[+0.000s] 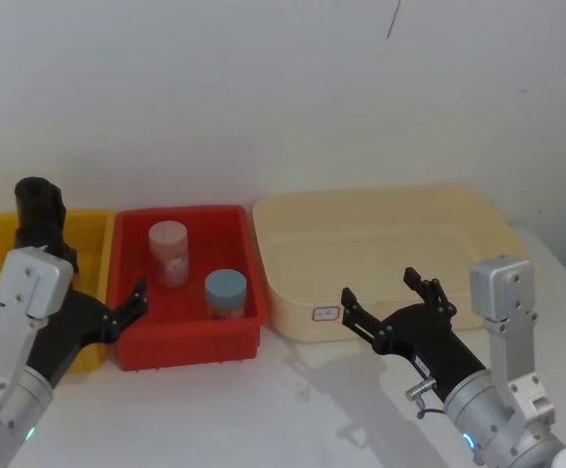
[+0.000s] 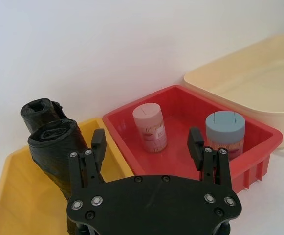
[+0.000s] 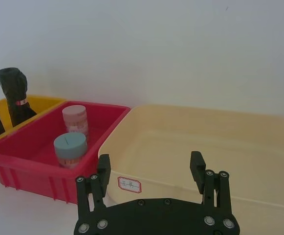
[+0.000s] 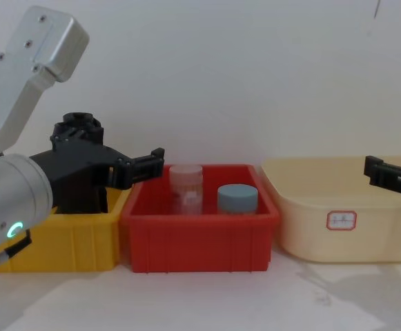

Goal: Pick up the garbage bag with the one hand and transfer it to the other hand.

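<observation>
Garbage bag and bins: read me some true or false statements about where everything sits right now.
1. The garbage bag stands in the yellow bin. True.
2. The left gripper is shut on the garbage bag. False: it is open and holds nothing.
3. The blue-lidded jar sits in the cream bin. False: it sits in the red bin, beside the pink-lidded jar.
4. The right gripper is open, by the cream bin. True.
</observation>
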`<state>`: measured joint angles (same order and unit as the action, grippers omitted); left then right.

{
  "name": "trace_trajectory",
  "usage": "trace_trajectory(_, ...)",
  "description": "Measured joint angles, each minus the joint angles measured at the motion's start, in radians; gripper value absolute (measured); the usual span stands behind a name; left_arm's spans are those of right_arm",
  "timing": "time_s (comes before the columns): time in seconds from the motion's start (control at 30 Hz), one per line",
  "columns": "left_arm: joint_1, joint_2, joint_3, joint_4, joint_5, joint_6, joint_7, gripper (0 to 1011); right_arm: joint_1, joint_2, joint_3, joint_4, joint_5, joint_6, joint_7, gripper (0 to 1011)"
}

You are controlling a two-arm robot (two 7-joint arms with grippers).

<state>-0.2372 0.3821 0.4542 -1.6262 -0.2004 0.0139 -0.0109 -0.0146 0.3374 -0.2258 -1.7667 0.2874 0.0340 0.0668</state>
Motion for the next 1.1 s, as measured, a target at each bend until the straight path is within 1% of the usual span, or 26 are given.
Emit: trace_trajectory(1.1,0.000,0.000,0.000,0.000,0.000,0.000,0.000,1001,0.000,0.000,0.000,0.000,0.000,0.000,0.000,1000)
